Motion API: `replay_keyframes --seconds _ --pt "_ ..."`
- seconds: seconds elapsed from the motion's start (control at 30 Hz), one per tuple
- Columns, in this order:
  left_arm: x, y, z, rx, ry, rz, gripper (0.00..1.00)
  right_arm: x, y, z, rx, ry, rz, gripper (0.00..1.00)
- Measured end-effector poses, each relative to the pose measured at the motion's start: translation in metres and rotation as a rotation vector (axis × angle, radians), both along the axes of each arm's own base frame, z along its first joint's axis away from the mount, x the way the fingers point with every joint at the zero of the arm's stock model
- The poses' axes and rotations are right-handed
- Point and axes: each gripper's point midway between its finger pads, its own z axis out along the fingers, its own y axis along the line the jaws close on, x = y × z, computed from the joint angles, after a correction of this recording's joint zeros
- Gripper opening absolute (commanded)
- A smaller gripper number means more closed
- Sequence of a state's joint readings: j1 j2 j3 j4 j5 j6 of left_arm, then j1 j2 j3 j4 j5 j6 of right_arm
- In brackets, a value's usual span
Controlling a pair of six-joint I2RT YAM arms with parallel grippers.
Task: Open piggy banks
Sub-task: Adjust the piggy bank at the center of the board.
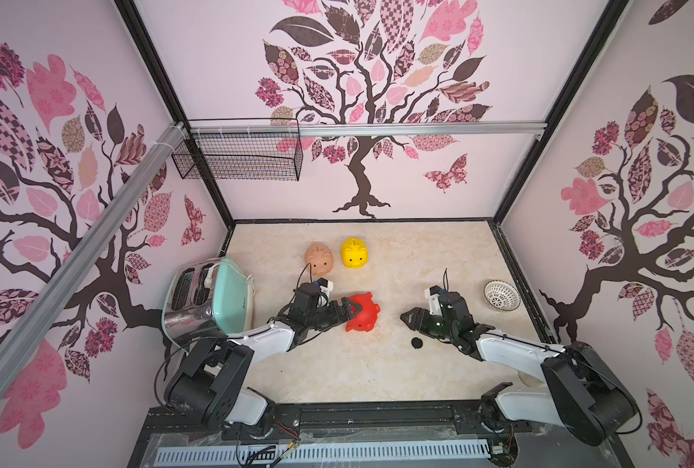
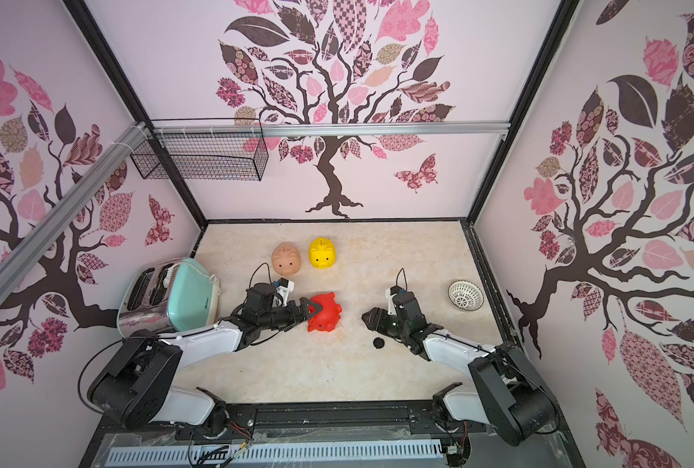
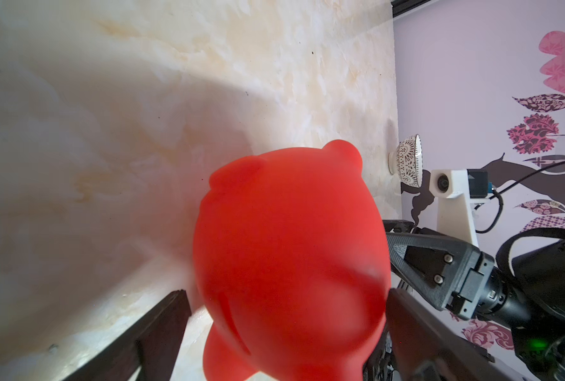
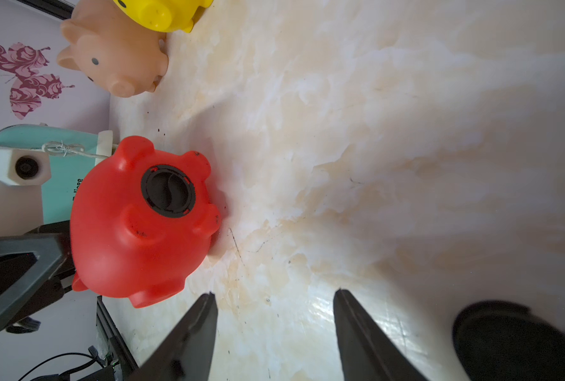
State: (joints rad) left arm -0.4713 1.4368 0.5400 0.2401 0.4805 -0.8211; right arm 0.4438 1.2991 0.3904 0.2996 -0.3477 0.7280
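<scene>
The red piggy bank point(image 1: 365, 314) point(image 3: 291, 247) lies on its side between the jaws of my left gripper point(image 1: 355, 314) point(image 3: 286, 292). Those jaws are open, with a strip of table showing between one finger and the pig. The pig's belly point(image 4: 168, 190) faces my right gripper and shows a black ring, dark inside. A loose black round plug point(image 1: 417, 343) point(image 4: 512, 339) lies on the table beside my right gripper point(image 1: 403, 317) point(image 4: 274, 292), which is open and holds nothing. The peach piggy bank point(image 1: 319, 258) and the yellow piggy bank point(image 1: 354, 253) stand upright side by side farther back.
A mint-green toaster point(image 1: 211, 295) stands at the left, close behind my left arm. A white lattice bowl point(image 1: 501, 295) sits near the right wall. A black wire basket point(image 1: 240, 154) hangs on the back-left rail. Walls close the table in on three sides.
</scene>
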Motion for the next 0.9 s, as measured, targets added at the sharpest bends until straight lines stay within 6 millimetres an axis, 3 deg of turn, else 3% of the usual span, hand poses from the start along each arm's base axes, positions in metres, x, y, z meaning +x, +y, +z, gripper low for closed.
replay_keyframes --seconds 0.07,0.2,0.5,0.6,0.77,0.9 --pt "0.001 0.001 0.0 0.017 0.0 0.002 0.97 0.001 0.001 0.0 -0.005 -0.005 0.012 0.69" --pt "0.002 0.004 -0.002 0.049 0.01 0.009 0.92 0.009 0.004 0.003 -0.013 -0.021 0.017 0.6" --pt "0.016 0.001 0.002 0.073 0.005 0.012 0.89 0.05 0.029 0.007 0.005 -0.011 0.021 0.57" --pt "0.023 0.003 0.003 0.09 0.001 0.03 0.89 0.068 0.036 0.013 -0.008 -0.021 0.011 0.57" --pt "0.033 0.005 0.007 0.105 -0.01 0.049 0.9 0.115 0.053 0.021 -0.03 -0.044 -0.01 0.55" --pt "0.037 0.005 0.006 0.108 -0.01 0.055 0.91 0.132 0.065 0.017 -0.03 -0.04 0.005 0.54"
